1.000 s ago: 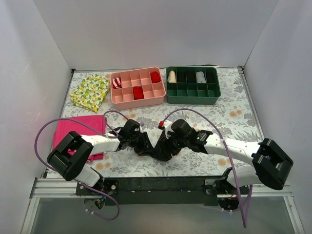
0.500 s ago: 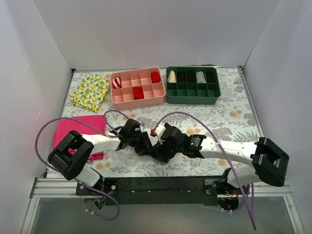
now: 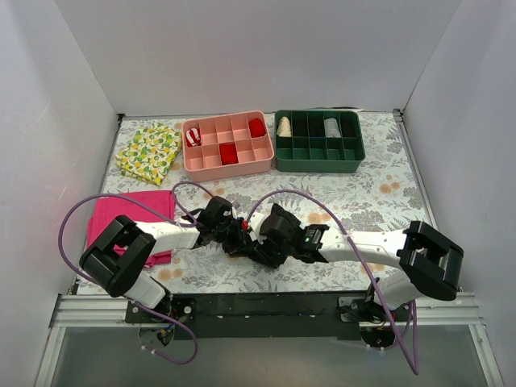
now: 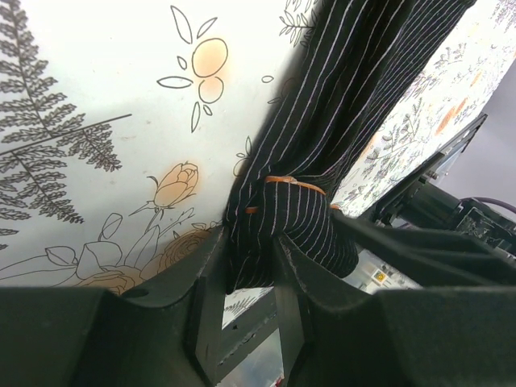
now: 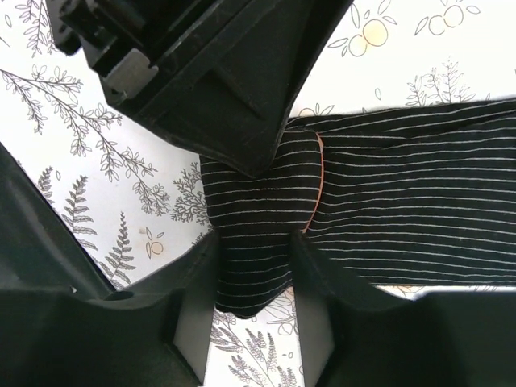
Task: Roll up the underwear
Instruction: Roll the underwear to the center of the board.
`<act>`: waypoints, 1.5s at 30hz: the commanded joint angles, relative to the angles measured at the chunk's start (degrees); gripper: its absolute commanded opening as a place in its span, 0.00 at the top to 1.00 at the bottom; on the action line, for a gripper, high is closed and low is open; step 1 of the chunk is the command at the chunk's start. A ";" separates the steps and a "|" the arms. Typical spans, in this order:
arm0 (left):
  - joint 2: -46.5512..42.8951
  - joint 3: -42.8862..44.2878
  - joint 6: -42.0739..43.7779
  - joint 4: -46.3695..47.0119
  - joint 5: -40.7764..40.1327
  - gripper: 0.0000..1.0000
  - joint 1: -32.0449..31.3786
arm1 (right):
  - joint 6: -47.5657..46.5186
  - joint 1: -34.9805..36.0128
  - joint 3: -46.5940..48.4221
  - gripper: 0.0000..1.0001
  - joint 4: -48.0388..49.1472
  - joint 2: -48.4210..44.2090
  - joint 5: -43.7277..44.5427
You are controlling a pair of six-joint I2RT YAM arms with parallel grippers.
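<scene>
Underwear point(image 4: 355, 97) between jaws of left gripper point(image 4: 250, 254)

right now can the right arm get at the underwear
Probably yes: on the right arm the jaws straddle one end of the underwear, crowded by the left arm, whose jaws pinch it.

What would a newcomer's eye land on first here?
First, the two arms meeting mid-table toward the near edge, with the left gripper pinching and the right gripper closing on the same bunched end of the black pinstriped underwear. Next comes the colour along the far edge: a pink compartment tray beside a green compartment tray. A lemon-print cloth lies in the far-left corner and a magenta cloth nearer on the left.
</scene>
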 commanded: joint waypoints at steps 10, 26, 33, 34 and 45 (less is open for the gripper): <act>1.23 0.93 2.20 -3.43 -3.72 0.72 -0.12 | 1.75 0.67 -4.28 0.57 3.01 1.04 -1.24; 0.80 4.17 4.23 -7.20 -5.38 0.66 -0.04 | 4.39 1.11 -7.53 0.95 7.49 3.51 -7.02; -7.28 6.38 5.37 -14.15 -9.34 0.36 4.00 | 6.94 -3.28 -9.90 0.99 17.15 3.15 -24.86; -9.81 6.38 5.46 -15.20 -9.43 0.34 5.49 | 7.64 -5.02 -10.77 0.99 18.82 3.33 -26.80; -18.10 4.10 6.86 -17.06 -7.07 0.30 7.87 | 17.21 -16.90 -13.42 0.99 36.92 8.24 -51.06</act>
